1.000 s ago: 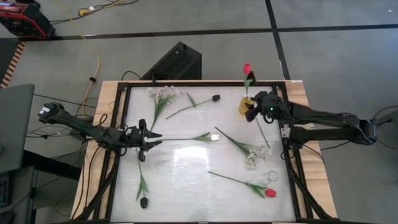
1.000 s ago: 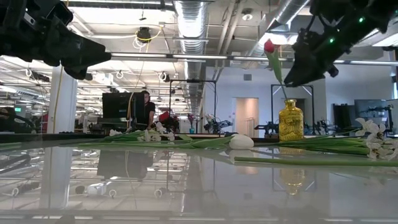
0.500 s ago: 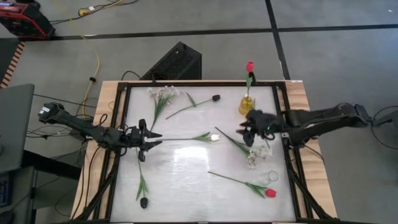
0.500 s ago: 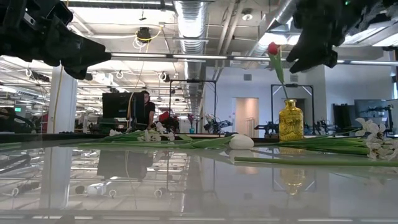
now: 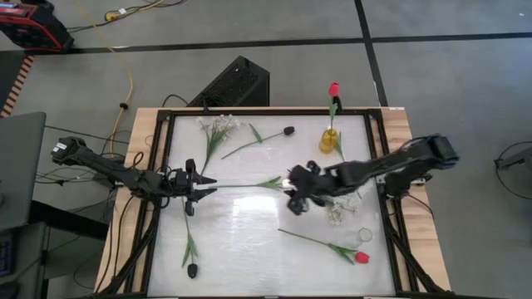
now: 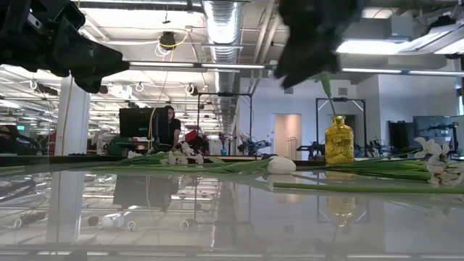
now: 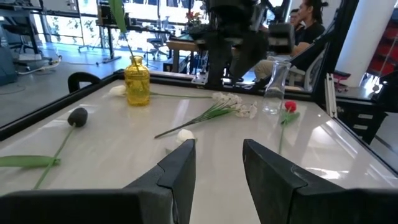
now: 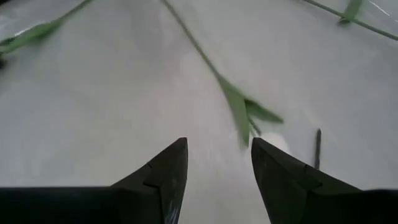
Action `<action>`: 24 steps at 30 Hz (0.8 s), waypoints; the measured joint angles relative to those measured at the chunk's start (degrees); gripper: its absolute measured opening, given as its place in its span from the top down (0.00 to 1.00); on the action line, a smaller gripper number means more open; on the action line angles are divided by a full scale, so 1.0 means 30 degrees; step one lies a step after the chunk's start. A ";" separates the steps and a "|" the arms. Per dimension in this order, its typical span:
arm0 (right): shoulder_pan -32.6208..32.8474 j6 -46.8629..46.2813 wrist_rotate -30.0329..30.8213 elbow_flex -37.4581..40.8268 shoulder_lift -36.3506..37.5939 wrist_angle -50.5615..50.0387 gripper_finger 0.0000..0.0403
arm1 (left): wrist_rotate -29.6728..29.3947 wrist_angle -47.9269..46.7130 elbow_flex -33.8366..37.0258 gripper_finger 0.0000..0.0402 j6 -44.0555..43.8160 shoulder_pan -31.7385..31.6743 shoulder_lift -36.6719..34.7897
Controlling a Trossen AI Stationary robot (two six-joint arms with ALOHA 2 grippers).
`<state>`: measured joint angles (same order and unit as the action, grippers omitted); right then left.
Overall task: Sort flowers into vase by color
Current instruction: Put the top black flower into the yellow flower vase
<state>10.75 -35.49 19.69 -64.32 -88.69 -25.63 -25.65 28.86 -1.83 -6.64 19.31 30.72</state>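
Since a second ago the right arm has swung from the yellow vase (image 5: 329,141) at the far right to mid-table; the right gripper (image 5: 296,196) now hangs over the white tulip (image 5: 285,182), fingers parted with nothing between them. The left arm is unchanged: the left gripper (image 5: 204,184) sits at the left edge, fingers set part-way open high above the table with nothing between them; that white tulip's long stem lies on the table below.

The table (image 5: 249,241) is glossy white and reflective, framed by a black rail.

Near to far:
- Near edge: a dark tulip (image 5: 192,269) at the left, bulb-shaped head toward the edge; a red tulip (image 5: 361,257) at the right, its stem slanting inward. Just beside the red head stands a small clear glass vase (image 5: 365,236).
- Middle: the white tulip with its smooth oval head and thin green stem; to its right a sprig of tiny white blossoms (image 5: 337,208), partly under the right arm.
- Far: a second sprig (image 5: 217,126) at the left, a second dark tulip (image 5: 288,130) beside it, and the ribbed shiny yellow vase holding one upright red tulip (image 5: 333,89), a second white tulip lying by it.

Count: two red tulips, two dark tulips, two white tulips, two sprigs, two vases.
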 joint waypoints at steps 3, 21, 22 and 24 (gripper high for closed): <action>-0.1025 0.0733 -0.0003 -0.1512 -0.2147 0.1224 0.51 | 0.0505 0.0007 0.0000 0.69 -0.0027 0.0000 0.0004; -0.7006 1.3141 -0.5110 -1.3576 -1.2939 0.0213 0.52 | 0.0949 -0.0168 0.0000 0.69 -0.0039 0.0007 0.0005; -0.7302 1.3783 -0.5136 -1.4019 -1.3318 -0.0153 0.52 | 0.0949 -0.0193 0.0000 0.69 -0.0033 0.0007 0.0005; -0.7868 1.4782 -0.5174 -1.4659 -1.3950 -0.0978 0.52 | 0.0948 -0.0338 0.0000 0.69 -0.0033 0.0007 0.0005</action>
<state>-12.86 8.86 4.17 -108.30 -130.54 -28.56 -22.81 27.85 -1.83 -6.74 19.33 30.74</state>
